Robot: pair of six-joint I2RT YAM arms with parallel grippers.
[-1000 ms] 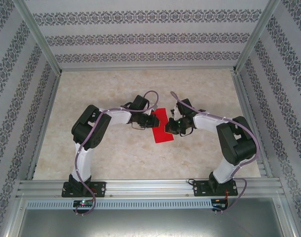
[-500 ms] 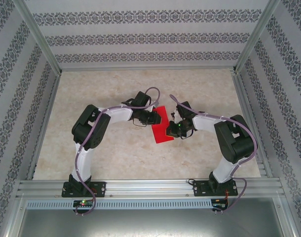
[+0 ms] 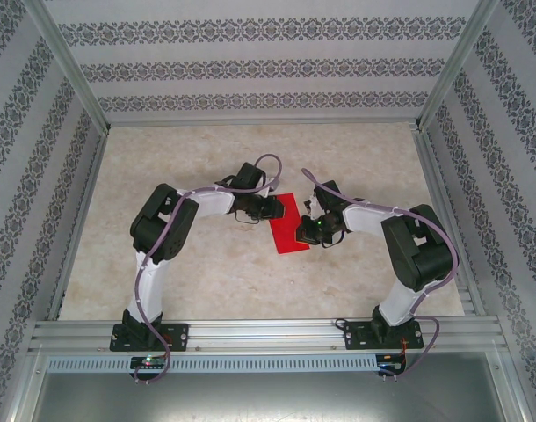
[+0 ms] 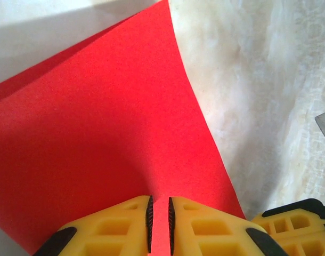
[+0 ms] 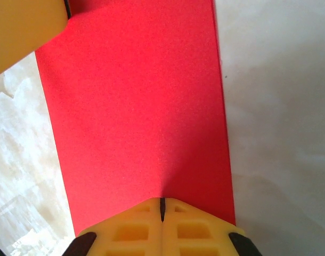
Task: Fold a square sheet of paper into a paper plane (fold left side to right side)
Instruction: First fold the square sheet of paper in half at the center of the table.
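Note:
The square sheet of paper lies on the table between the two arms, red side up, as a narrow slanted rectangle. My left gripper is at its upper left edge. In the left wrist view the left gripper has its yellow jaws a narrow slit apart, with red paper showing through the gap and nothing pinched. My right gripper is at the sheet's right edge. In the right wrist view the right gripper is shut, its tips down on the red paper.
The marble-patterned tabletop stretches around the paper, fenced by metal rails and patterned walls. A yellow finger of the left gripper shows at the top left of the right wrist view.
The left gripper's jaws have parted slightly and it has shifted a little up along the sheet. The paper's raised top now lies flatter. The right gripper has dropped slightly onto the sheet.

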